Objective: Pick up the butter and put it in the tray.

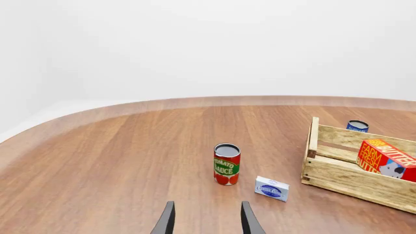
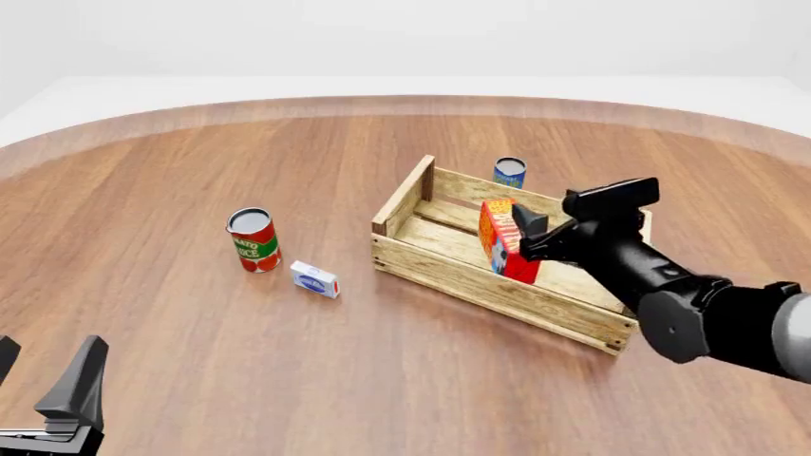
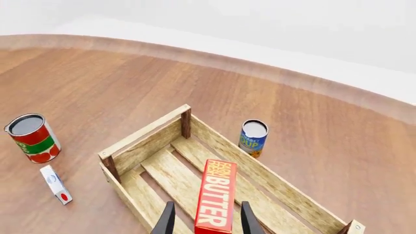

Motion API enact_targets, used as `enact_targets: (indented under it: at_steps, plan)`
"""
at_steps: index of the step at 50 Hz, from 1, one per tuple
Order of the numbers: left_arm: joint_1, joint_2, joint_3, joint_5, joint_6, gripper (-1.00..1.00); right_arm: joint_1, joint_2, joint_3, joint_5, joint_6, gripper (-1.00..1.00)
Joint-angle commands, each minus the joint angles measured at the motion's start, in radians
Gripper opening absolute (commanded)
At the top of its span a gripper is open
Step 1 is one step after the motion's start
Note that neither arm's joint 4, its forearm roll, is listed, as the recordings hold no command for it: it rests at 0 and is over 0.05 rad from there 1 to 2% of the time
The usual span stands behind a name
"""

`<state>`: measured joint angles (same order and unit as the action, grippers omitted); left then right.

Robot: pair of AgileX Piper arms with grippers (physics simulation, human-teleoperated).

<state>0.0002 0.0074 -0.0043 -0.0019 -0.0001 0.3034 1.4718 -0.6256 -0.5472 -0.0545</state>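
Observation:
The butter [image 2: 503, 237] is a red and orange carton standing on its narrow side inside the tray [image 2: 469, 280], a light slatted wooden crate right of the table's middle. My right gripper [image 2: 526, 237] is open over the tray. In the right wrist view its fingers [image 3: 167, 219] flank the butter [image 3: 216, 202] with a small gap on each side. My left gripper [image 2: 45, 372] is open and empty at the near left, far from the tray. The left wrist view shows the butter [image 1: 385, 158] in the tray [image 1: 338, 175].
A red tomato sauce can [image 2: 254, 239] stands left of the tray, and a small white-and-blue box [image 2: 313, 279] lies beside it. Just behind the tray's far wall stands a blue can [image 2: 510, 172]. The table's curved far edge runs across the back.

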Motion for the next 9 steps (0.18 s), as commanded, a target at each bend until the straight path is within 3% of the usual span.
enact_targets:
  at_steps: [1, 9]
  plan:
    - [0.0, 0.0, 0.0, 0.0, 0.0, 1.0, 0.007, -0.082, 0.01, 0.041, -0.001, 1.0]
    - [0.0, 0.0, 0.0, 0.0, 0.0, 1.0, 0.02, -0.124, 0.013, 0.065, 0.004, 1.0]
